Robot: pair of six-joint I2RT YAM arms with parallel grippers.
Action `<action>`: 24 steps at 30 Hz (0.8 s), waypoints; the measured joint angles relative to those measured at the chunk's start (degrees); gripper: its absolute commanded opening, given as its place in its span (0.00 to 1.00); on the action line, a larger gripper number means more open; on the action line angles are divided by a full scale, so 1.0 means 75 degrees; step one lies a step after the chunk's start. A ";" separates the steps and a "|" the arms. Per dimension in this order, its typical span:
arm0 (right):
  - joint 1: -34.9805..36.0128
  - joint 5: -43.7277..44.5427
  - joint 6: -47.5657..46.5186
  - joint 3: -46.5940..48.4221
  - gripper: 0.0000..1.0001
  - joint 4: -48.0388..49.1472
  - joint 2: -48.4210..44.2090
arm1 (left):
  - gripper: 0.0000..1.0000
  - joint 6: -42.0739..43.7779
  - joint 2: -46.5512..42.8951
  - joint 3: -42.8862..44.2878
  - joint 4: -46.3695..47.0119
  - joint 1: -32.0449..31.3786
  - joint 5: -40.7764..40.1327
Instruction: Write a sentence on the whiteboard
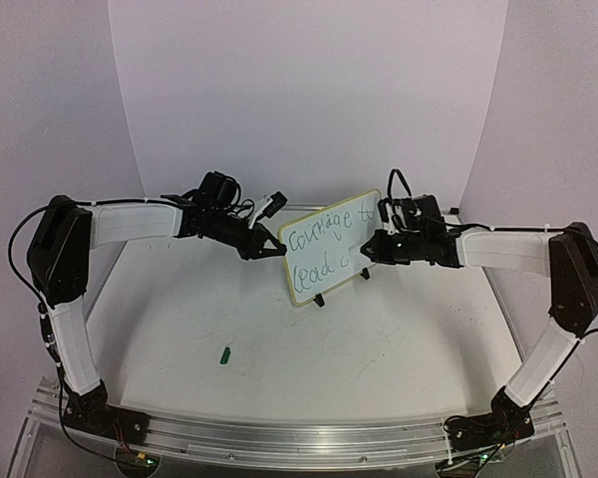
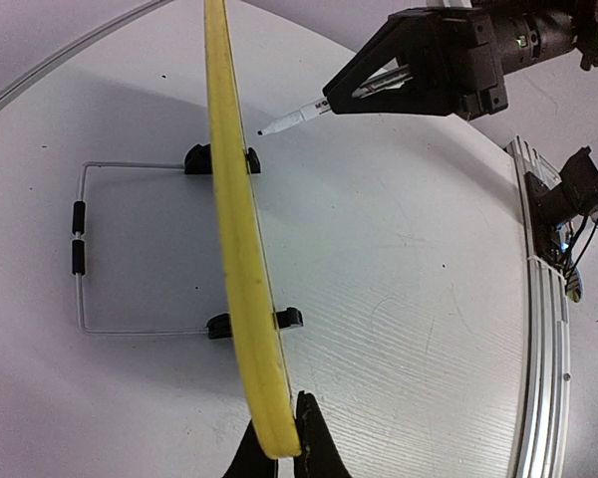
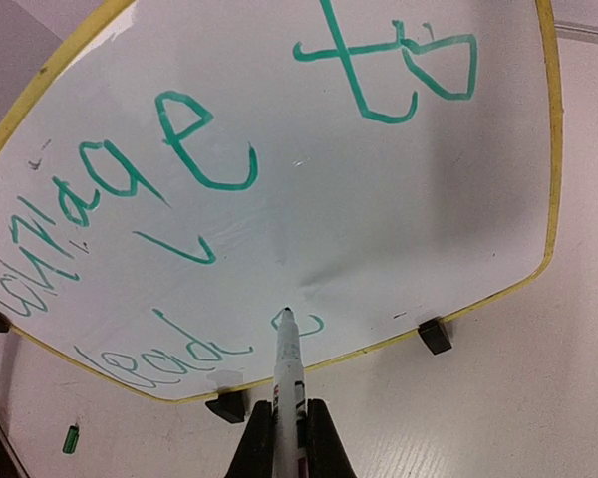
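The right pincer, clamped on the marker, aims its tip at the half-formed letter after "lead" at the whiteboard's 4 o'clock corner, while the left pincer nips its 9 o'clock rim, likely bracing the board, upright mid-way across the surface, against pen pressure.

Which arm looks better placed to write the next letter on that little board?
Right. The right gripper holds the marker, its tip close to the half-drawn green letter after "lead" on the whiteboard. The left gripper is shut on the board's edge, steadying it.
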 measured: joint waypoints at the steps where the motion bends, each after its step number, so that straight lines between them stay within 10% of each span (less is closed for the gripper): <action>1: 0.0000 0.0003 0.0000 0.0030 0.00 -0.0001 0.0067 | 0.00 0.0000 0.0001 0.0000 0.0000 0.0000 0.0000; 24: 0.0000 0.0201 -0.0020 0.0334 0.00 -0.0063 0.0775 | 0.00 -0.0004 0.0009 0.0000 0.0006 0.0000 0.0045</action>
